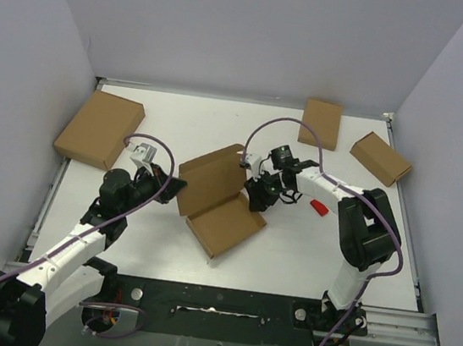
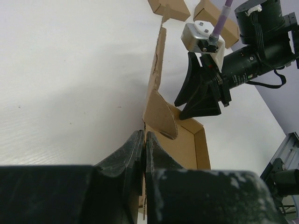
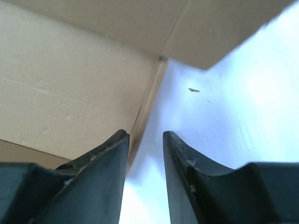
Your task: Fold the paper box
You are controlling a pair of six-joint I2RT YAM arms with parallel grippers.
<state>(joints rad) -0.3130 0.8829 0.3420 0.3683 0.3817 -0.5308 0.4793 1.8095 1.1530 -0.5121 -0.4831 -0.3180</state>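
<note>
Mid-table (image 1: 178,123), between the two arms: paper box (image 1: 226,225), half formed. Tray part flat and open toward the near edge, lid panel raised and leaning away to the far left. One rounded flap sticking out from the raised lid above the tray in the left wrist view.

Left gripper (image 1: 176,188) at the box's left edge. Jaws pressed together, seemingly pinching a thin cardboard wall, with a sliver of brown between the fingers (image 2: 156,158).

Right gripper (image 1: 256,195) at the box's right corner. Jaws parted, nothing clamped. Cardboard edge just beside the left finger (image 3: 100,158) in the right wrist view, bare white table beyond.

Step in hand, by judgement: raising and tucking the side walls while the other arm steadies.
- Hold the left pinch firm and high to steady the lid.
- Bring the right jaws square to the wall, not to the corner.
- Fold along the crease and avoid crushing the slits.
- Keep the cables off the lid.

Count:
- paper box, one
- larger box (image 1: 99,128), one, far left
- smaller boxes, two (image 1: 321,122) (image 1: 380,158), far right
- small red object (image 1: 319,207), one, kind unclear
- arms, two
</note>
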